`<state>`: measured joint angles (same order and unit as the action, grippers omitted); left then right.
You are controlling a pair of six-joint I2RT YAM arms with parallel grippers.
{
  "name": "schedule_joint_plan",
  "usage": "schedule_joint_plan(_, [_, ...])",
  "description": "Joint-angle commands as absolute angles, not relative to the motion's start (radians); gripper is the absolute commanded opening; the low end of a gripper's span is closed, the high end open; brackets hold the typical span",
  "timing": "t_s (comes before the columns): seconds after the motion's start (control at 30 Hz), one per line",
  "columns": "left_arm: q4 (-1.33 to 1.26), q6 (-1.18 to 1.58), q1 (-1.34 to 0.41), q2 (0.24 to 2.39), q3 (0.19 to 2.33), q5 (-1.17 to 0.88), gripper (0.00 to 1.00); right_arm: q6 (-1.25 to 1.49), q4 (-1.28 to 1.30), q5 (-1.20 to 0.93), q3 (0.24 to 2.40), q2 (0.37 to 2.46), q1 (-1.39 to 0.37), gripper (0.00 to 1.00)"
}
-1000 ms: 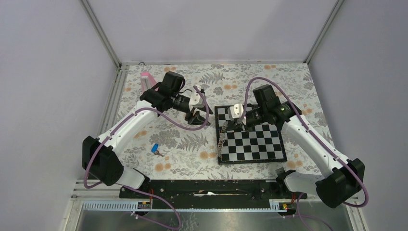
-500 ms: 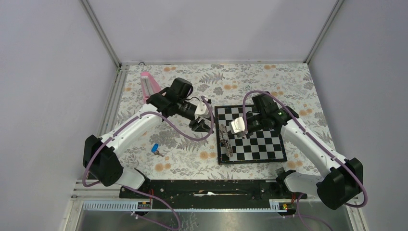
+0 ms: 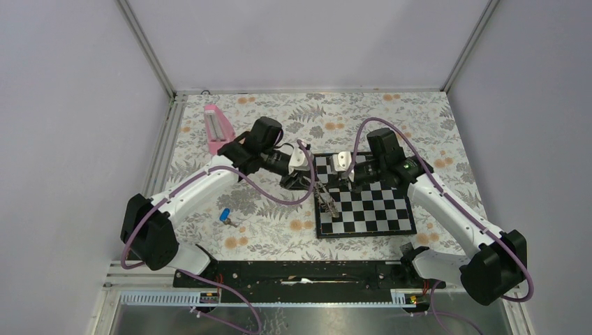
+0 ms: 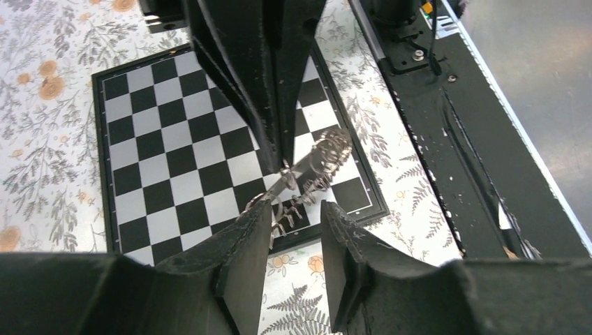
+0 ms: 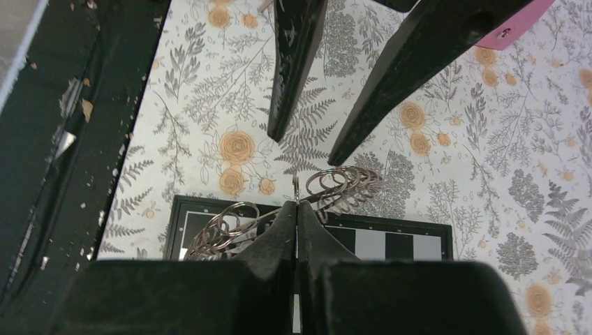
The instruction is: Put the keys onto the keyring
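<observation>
Standing edge-on, keyring (image 3: 325, 202) slants far-left to near-right.

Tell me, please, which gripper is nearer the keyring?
Right. The right gripper is shut on the keyring; the left gripper is open, its fingertips close by it.

keyring (image 5: 342, 183): hidden along the lower arc behind the pinched-shut right gripper (image 5: 297, 209); too small in the top view for the band's make to show.
left gripper (image 4: 293, 227): parted, yet unclear whether touching the keyring; cut off by the top edge in the right wrist view.
blue key (image 3: 225, 216): too small to make out the blade.
chessboard (image 5: 419, 244): only a strip in the right wrist view, otherwise behind that gripper; far left corner covered in the top view.
pink object (image 5: 527, 28): cut off at the corner; kind not tellable.
</observation>
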<state>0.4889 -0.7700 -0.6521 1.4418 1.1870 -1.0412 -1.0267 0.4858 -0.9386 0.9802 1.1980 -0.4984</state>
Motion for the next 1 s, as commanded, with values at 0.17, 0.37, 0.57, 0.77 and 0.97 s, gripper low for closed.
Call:
schedule_joint_plan(0.17, [0.270,-0.621,-0.654,1.439,1.150,-1.003,0.38,-0.728,0.303,-1.014,0.991,1.201,-0.496,0.00])
schedule_joint_plan(0.37, [0.255,-0.605,-0.655,1.447,1.148,-1.013,0.38,-0.666,0.271,-0.991,0.986,1.204,-0.494,0.00])
schedule_joint_plan(0.57, [0.245,-0.585,-0.656,1.460,1.156,-1.026,0.31,-0.634,0.254,-0.969,0.982,1.200,-0.494,0.00])
schedule_joint_plan(0.77, [0.245,-0.582,-0.659,1.469,1.159,-1.022,0.20,-0.621,0.246,-0.960,0.978,1.192,-0.494,0.00])
schedule_joint_plan(0.97, [0.244,-0.575,-0.662,1.473,1.167,-1.025,0.12,-0.616,0.231,-0.950,0.960,1.186,-0.494,0.00])
